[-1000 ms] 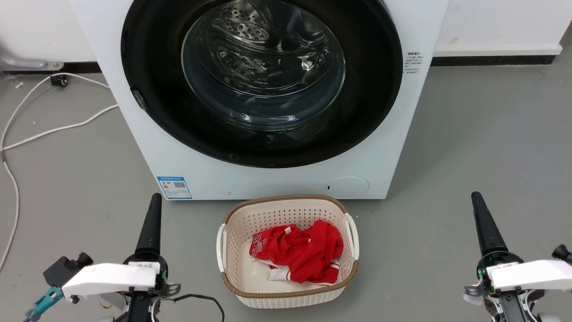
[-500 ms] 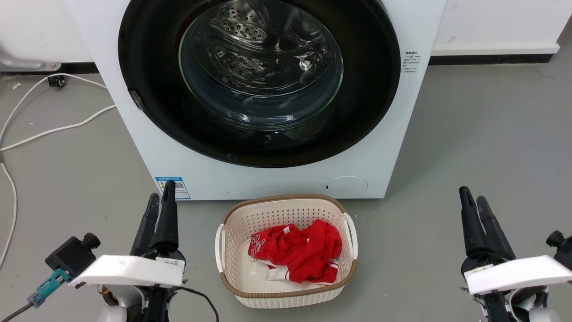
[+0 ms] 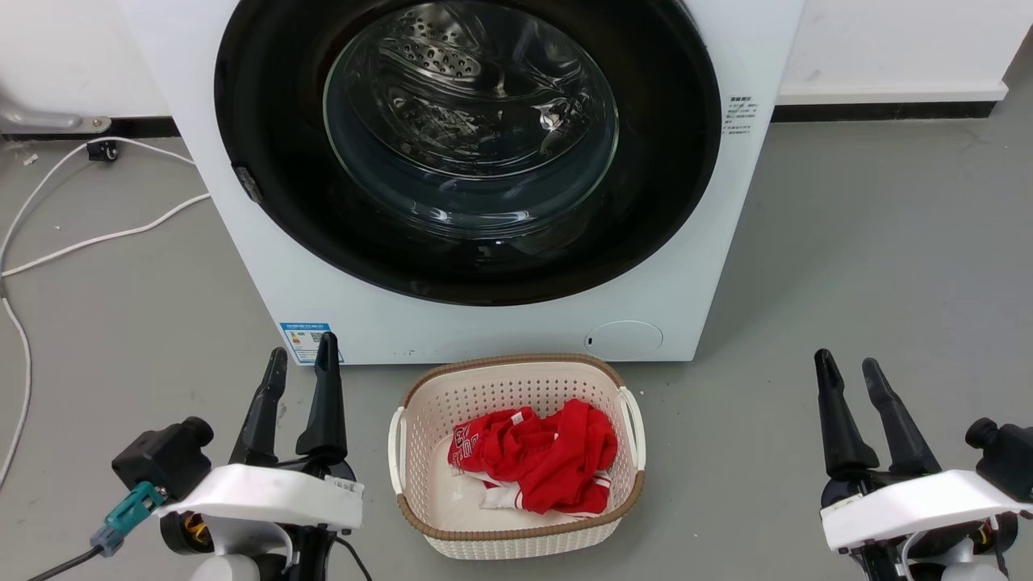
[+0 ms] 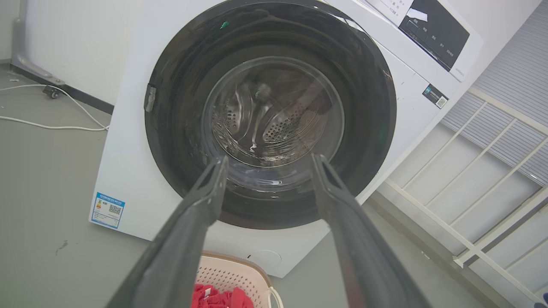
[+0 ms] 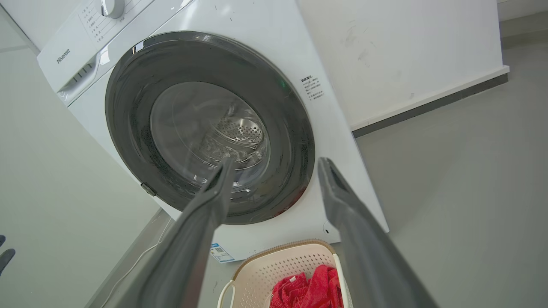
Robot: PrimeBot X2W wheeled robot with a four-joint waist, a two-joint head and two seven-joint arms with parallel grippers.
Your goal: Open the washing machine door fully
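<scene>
washing machine door (image 3: 468, 145): closed, lying flush against the front of the white washing machine (image 3: 500, 331). its clear glass bowl sits centred in the glossy black ring, and the steel drum shows through the glass. a small grey latch piece (image 3: 248, 183) sits on the ring's left edge in the head view. left gripper (image 3: 303, 349): low at the lower left, fingers parted with a clear gap, holding nothing. its tips point up by the blue label (image 3: 297, 339) at the machine's lower left corner, clear of the door. right gripper (image 3: 846, 360): lower right, over bare grey floor (image 3: 847, 242), fingers likewise parted and empty, well apart from the machine. a cream perforated basket (image 3: 516, 542) stands on the floor just in front of the machine, between the two grippers, with a red garment (image 3: 541, 456) bunched inside. a white cable (image 3: 105, 238) trails across the floor to the left of the machine.
</scene>
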